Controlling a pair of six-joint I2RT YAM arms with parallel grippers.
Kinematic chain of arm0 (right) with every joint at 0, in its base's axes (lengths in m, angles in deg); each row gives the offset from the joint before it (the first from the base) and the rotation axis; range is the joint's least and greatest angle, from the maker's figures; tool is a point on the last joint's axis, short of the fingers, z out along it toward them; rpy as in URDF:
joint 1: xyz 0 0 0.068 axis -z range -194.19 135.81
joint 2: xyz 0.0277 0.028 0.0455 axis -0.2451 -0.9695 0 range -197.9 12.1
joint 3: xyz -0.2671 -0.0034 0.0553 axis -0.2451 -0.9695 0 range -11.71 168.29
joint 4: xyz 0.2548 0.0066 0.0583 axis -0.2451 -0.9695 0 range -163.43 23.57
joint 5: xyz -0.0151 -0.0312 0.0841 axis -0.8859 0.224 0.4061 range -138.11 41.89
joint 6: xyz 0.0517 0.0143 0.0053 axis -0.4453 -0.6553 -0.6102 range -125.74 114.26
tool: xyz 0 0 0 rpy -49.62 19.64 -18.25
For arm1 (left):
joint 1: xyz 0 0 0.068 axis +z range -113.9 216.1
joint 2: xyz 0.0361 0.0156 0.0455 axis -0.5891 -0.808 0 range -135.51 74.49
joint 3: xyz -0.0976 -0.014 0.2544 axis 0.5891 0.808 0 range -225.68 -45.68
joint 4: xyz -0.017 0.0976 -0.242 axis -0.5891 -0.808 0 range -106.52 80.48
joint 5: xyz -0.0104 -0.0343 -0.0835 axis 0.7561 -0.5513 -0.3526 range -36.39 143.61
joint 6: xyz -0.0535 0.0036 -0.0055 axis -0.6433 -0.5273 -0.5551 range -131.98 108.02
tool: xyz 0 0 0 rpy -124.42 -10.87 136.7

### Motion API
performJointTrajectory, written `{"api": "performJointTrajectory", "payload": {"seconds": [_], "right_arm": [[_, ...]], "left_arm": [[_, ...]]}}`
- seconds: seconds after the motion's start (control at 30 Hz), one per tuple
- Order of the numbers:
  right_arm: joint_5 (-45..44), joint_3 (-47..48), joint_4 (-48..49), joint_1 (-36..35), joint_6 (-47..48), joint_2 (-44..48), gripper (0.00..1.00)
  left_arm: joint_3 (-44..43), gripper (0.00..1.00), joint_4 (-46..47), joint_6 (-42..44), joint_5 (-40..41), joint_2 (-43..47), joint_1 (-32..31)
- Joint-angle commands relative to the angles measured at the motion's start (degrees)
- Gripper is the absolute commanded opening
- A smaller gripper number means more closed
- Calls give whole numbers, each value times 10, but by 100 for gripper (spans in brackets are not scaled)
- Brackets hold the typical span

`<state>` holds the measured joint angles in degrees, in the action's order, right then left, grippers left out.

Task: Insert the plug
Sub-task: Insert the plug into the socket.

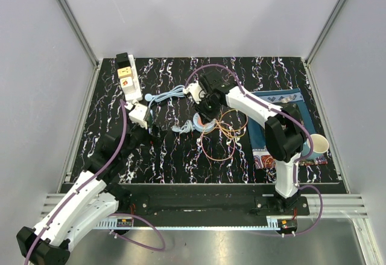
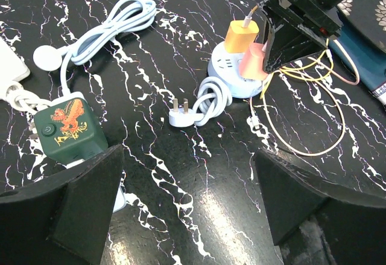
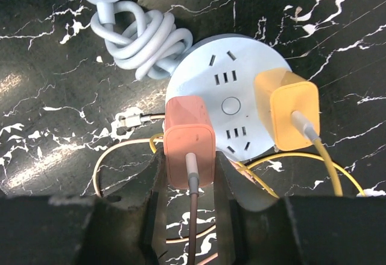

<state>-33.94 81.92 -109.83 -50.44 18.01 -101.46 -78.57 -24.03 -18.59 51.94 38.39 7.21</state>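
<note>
We see the pink charger (image 3: 189,147) standing on end on the near-left rim of the round socket hub (image 3: 232,75). Its long axis runs up from the hub face toward the wrist camera. The cable end faces up and the brown cable (image 3: 193,229) leaves from that top face, while the prong end faces down into the hub. We cannot tell whether the prongs are fully seated.

The right gripper (image 3: 190,186) is clamped on the charger, with one finger pressed to each side of its body. The charger sits between the fingertips, just below the wrist.

A yellow charger (image 3: 289,114) stands on the hub's opposite side, apart from the pink one. The hub's own pale cord (image 3: 139,35) lies coiled against its far side. In the top view the hub lies near the middle of the bench.

The left gripper (image 2: 190,180) hangs with its fingers wide apart and holds nothing. It is nearer the left edge and well apart from the hub. Below it a green cube adapter (image 2: 66,129) lies just beside the left finger, and a white three-pin plug (image 2: 179,113) lies between the two fingers.
</note>
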Motion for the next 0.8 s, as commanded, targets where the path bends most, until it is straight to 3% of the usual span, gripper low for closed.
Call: {"api": "performJointTrajectory", "payload": {"seconds": [0.0,0.77], "right_arm": [[-18,6,-26,-9,10,21,0],[-67,-20,-15,-37,-6,0,0]], "left_arm": [[2,92,27,15,14,6,1],[2,92,35,12,7,1,2]]}}
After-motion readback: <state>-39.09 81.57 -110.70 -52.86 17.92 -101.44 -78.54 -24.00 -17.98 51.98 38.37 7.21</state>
